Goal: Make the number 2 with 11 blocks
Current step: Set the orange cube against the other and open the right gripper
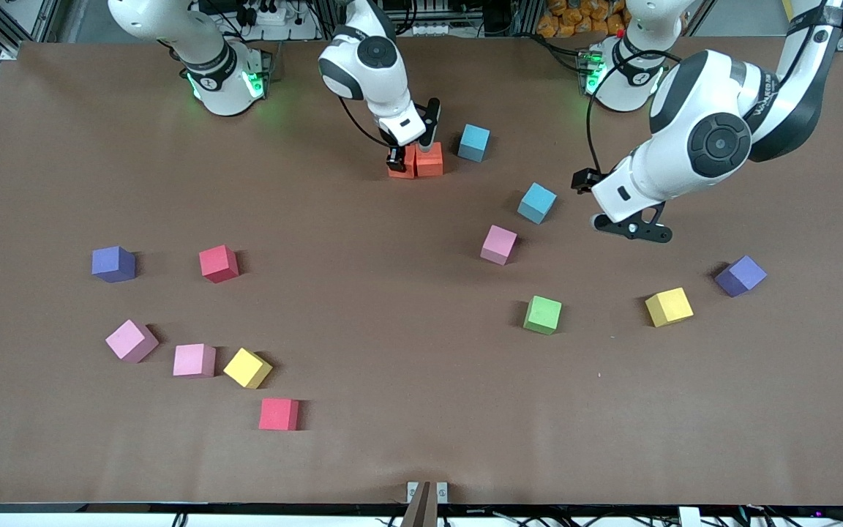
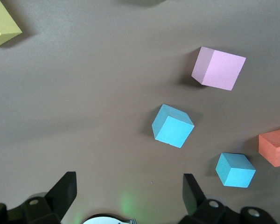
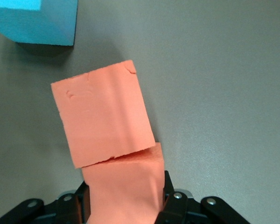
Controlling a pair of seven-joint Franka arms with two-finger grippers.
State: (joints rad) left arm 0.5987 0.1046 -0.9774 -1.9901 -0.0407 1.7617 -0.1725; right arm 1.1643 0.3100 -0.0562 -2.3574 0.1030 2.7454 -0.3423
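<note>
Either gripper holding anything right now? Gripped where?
Right gripper clamps a small matte orange cube by two opposite side faces. Left gripper is open, holding nothing.

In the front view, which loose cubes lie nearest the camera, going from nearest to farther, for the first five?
Red cube → yellow cube → pink cube → second pink cube → green cube.

The blocks look like matt foam; the orange block (image 3: 105, 116) at centre of the right wrist view shows small dents and nicked edges. The brown surface (image 1: 392, 329) is matt, smooth. Arm shells are glossy white plastic.
</note>
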